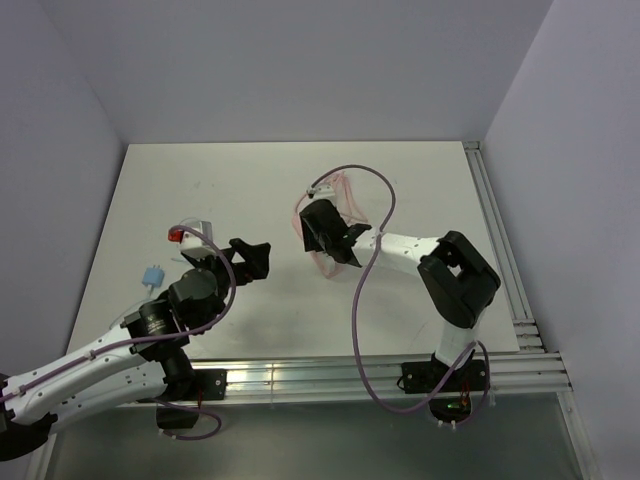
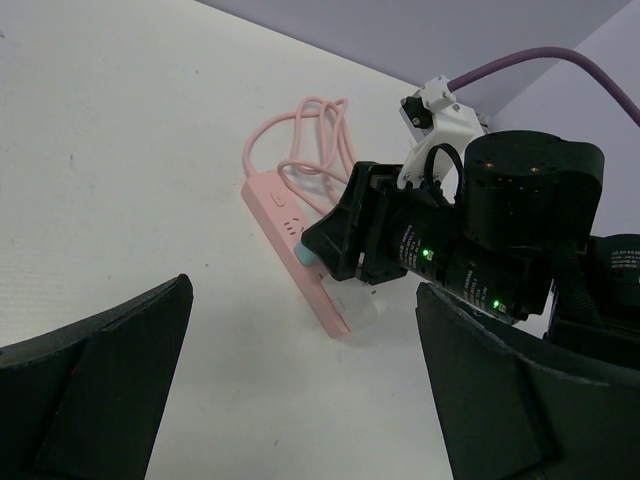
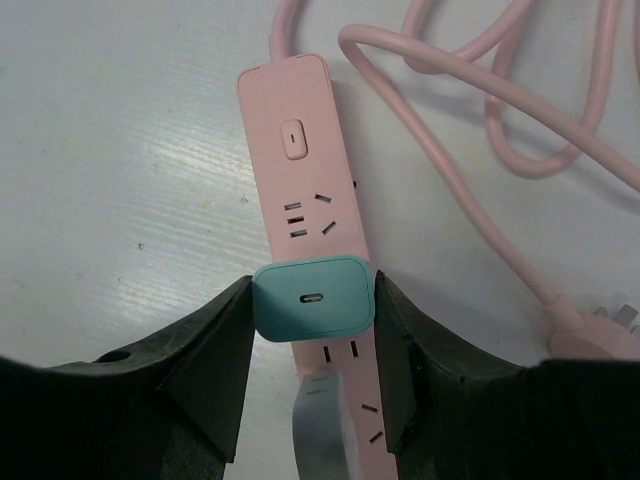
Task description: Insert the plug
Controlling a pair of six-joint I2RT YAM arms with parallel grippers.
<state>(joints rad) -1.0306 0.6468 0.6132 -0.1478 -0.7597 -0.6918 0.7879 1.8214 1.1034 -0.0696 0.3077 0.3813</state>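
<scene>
The teal plug (image 3: 312, 297) sat pinched between the two fingers (image 3: 215, 360) of my right gripper (image 3: 312, 305), its flat back and small oval port facing the wrist camera. It was against the face of the pink power strip (image 3: 295, 190), just below the socket group under the strip's switch (image 3: 291, 140) and above another set of slots. I could not tell whether its pins were seated. A pale grey piece (image 3: 320, 425) lay over the strip nearer the camera; I could not make out what it was. The strip's pink cord (image 3: 480, 90) looped on the white table (image 3: 120, 150) beyond it and ended in a pink wall plug (image 3: 600, 340) lying beside the strip.

My left gripper (image 1: 252, 258) hung above the table well apart from the strip, jaws spread wide and holding nothing, pointed toward the right gripper. A small light-blue block (image 1: 152, 275) lay on the table by my left arm.
</scene>
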